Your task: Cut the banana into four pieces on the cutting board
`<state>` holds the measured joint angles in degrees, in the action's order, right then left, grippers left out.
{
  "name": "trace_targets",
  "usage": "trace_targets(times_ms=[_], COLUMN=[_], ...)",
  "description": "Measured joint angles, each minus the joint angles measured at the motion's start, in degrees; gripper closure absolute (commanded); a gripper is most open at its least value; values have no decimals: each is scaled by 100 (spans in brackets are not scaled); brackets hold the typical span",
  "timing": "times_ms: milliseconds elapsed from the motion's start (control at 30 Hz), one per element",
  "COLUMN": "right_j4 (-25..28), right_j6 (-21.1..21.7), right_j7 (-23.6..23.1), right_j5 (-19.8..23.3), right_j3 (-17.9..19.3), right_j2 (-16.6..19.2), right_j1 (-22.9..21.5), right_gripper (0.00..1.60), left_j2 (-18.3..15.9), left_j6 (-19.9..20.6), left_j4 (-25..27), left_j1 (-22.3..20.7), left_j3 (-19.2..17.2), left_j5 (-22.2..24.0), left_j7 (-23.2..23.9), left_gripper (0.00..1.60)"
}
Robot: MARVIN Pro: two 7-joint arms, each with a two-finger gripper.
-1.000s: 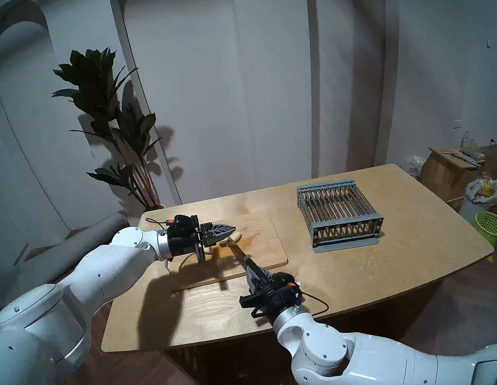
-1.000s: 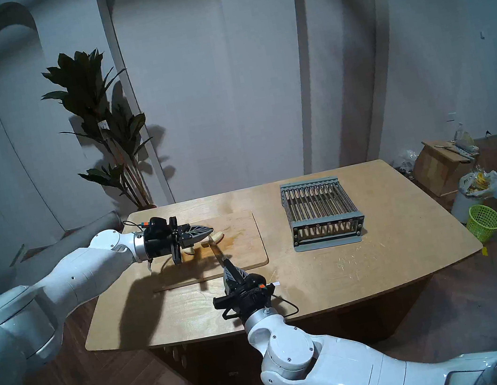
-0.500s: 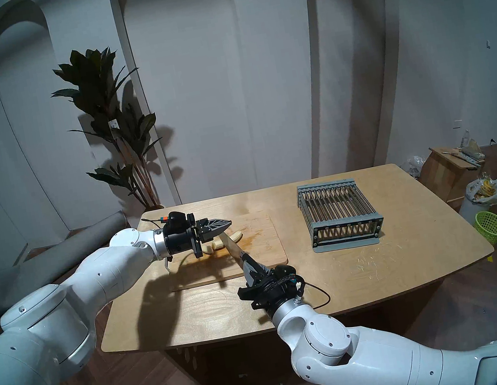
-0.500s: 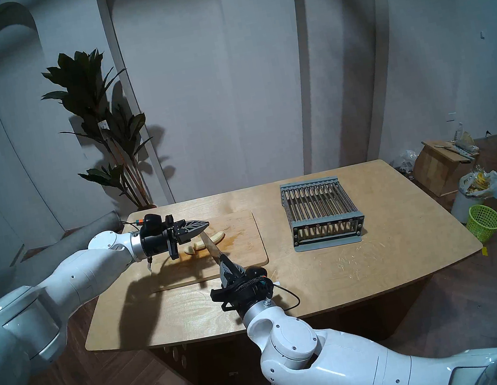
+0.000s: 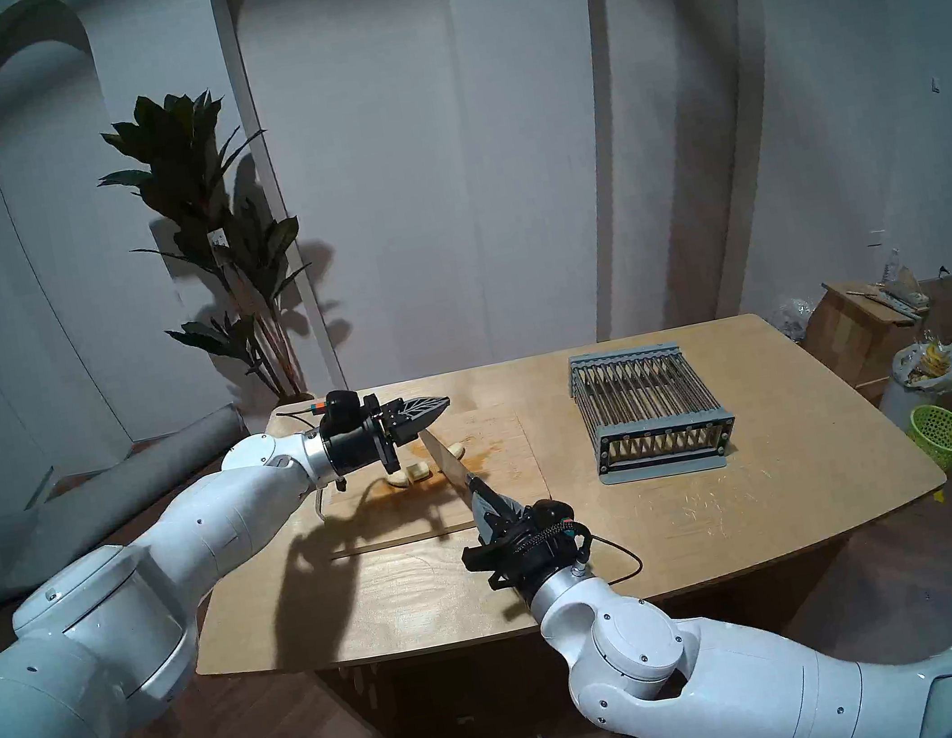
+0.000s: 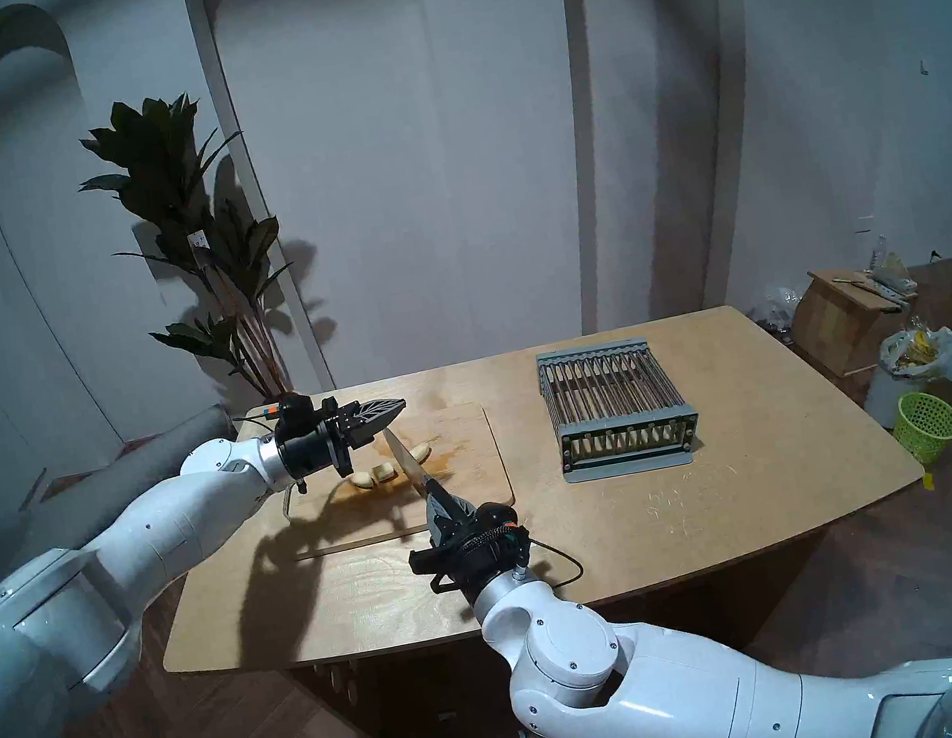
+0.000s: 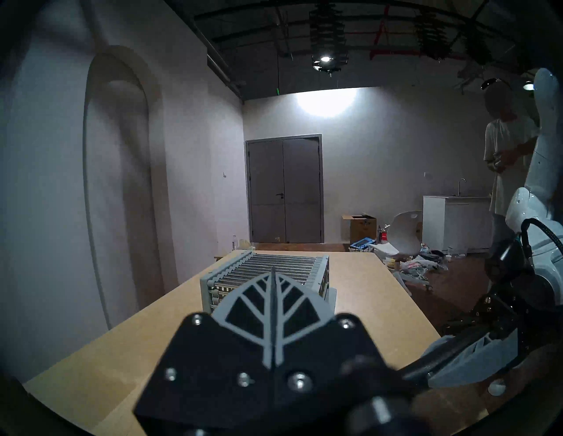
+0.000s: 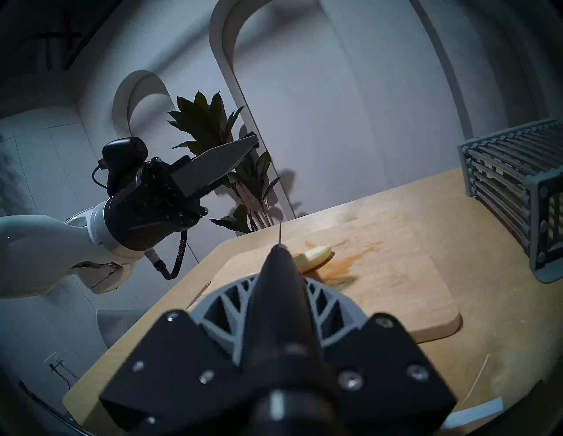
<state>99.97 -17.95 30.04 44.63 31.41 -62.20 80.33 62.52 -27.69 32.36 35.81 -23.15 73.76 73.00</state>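
The banana [image 5: 422,468] lies on the cutting board [image 5: 512,479] as a row of pale cream chunks, its long axis running across the board from the robot's left toward its right and slightly away, so the tapered far end points to the right rear. In the head views two stubby blunt-cut pieces sit on the left of the blade and a longer curved piece [image 6: 421,451] on the right; whether more cuts exist under the blade cannot be told. The flesh looks matte and soft, with flat cut faces. The board is a smooth light-wood rectangle with rounded corners and an orange-brown smear beside the fruit, resting on the larger wooden table [image 5: 738,503]. The knife [image 5: 445,459] has a broad pale blade and a black tapered handle; it slants across the banana's line, tip away from the robot. The right gripper [image 5: 487,499] has its ribbed grey fingers pinching that handle. The left gripper [image 5: 436,407] hovers above the board's far left part, level, its leaf-patterned fingers pressed together on nothing. A grey slatted rack [image 5: 652,410] with metal rods stands on the table to the right, well apart from the board.
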Motion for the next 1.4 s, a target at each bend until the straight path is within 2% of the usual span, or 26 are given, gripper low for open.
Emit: trace_targets(times_ms=[533, 800, 967, 1200, 1400], right_j4=[204, 224, 205, 163, 149], right_j6=[-59, -78, -80, -88, -89], right_j7=[44, -92, -173, -266, -309], right_j5=[-52, 59, 153, 237, 267], right_j3=[19, 27, 29, 36, 39], right_j2=[411, 567, 601, 597, 593], right_j1=[84, 102, 82, 34, 6], right_gripper=[160, 160, 160, 160, 160], left_j2=[286, 359, 383, 421, 481], left_j6=[-79, -265, -337, -456, -775], left_j4=[-199, -209, -168, -176, -279], left_j1=[9, -17, -17, -60, -155], left_j3=[111, 504, 557, 571, 736], left_j5=[-113, -628, -736, -928, -1323], left_j7=[-192, 21, 39, -55, -299], left_gripper=[160, 160, 160, 160, 160])
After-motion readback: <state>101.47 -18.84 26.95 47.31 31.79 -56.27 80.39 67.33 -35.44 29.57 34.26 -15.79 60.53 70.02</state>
